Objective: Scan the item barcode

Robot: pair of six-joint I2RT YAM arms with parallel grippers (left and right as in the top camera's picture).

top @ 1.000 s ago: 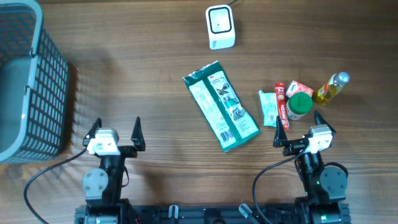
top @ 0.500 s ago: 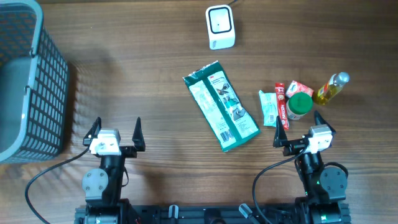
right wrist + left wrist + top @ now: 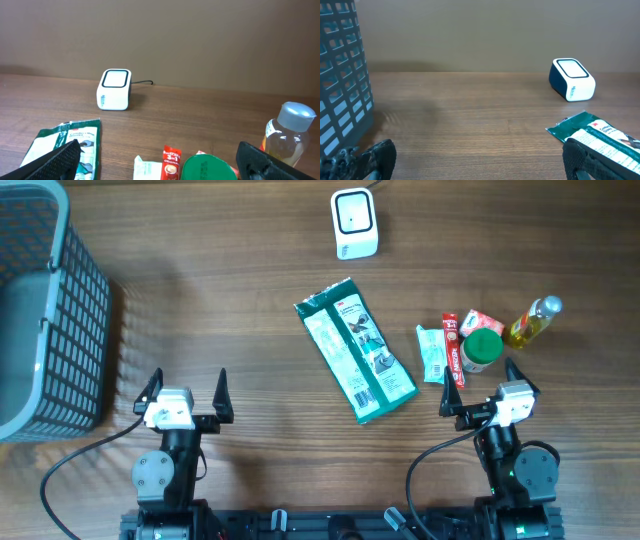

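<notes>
A white barcode scanner (image 3: 354,223) stands at the far middle of the table, also in the left wrist view as the scanner (image 3: 572,79) and in the right wrist view as the scanner (image 3: 115,89). A long green and white packet (image 3: 355,349) lies flat in the middle. At the right cluster a green-lidded jar (image 3: 482,349), a red stick sachet (image 3: 453,347), a small white sachet (image 3: 432,353), a red-orange packet (image 3: 478,321) and a yellow bottle (image 3: 532,322). My left gripper (image 3: 186,389) and right gripper (image 3: 478,387) rest open near the front edge, holding nothing.
A grey mesh basket (image 3: 40,310) fills the far left, its wall (image 3: 340,75) close to my left gripper. Bare wood lies between the basket and the green packet.
</notes>
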